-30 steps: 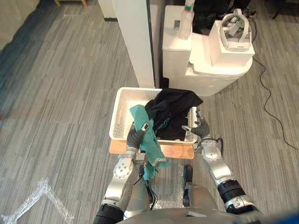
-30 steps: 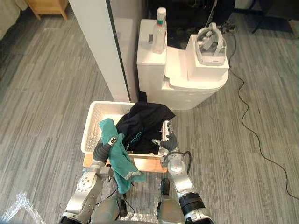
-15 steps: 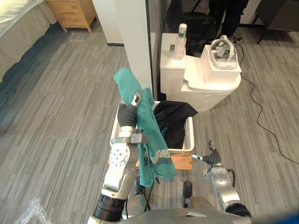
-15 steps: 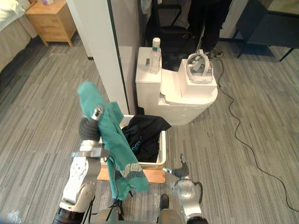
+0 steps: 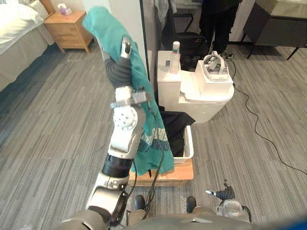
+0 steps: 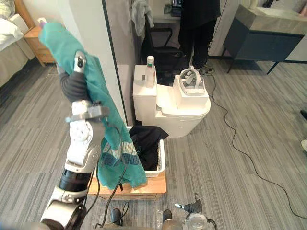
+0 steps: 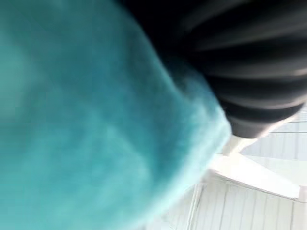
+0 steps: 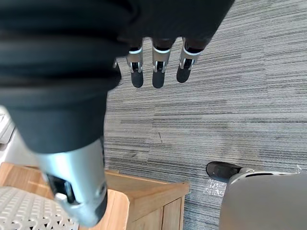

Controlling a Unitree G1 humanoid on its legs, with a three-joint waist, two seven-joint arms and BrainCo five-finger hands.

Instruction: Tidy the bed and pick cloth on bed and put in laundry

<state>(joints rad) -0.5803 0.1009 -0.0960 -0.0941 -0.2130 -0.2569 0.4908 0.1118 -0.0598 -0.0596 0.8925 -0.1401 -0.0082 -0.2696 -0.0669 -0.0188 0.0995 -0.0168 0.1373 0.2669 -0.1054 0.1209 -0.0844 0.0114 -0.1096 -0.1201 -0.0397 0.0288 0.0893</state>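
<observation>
Hanging from the left robot hand (image 5: 125,49), which is held high on its upright arm in the left eye view, a long teal fabric cloth (image 5: 106,24) drapes over the hand and falls down past the arm. It ends over the near left corner of a white perforated plastic laundry basket (image 5: 190,143). The fingers are closed and grip the cloth. The basket stands on a low wooden stand (image 5: 168,175) and holds a crumpled black garment (image 5: 173,127). The right robot hand (image 5: 221,194) is low, by the near right corner of the stand.

The right eye view gives the same layout.

Seen from the left wrist, teal cloth lies against the dark ribbed cover.

Seen from the right wrist, that hand's fingers (image 8: 157,76) are straight and loosely spread, empty, over the grey striped floor (image 8: 230,120) just beside the stand's corner.
</observation>
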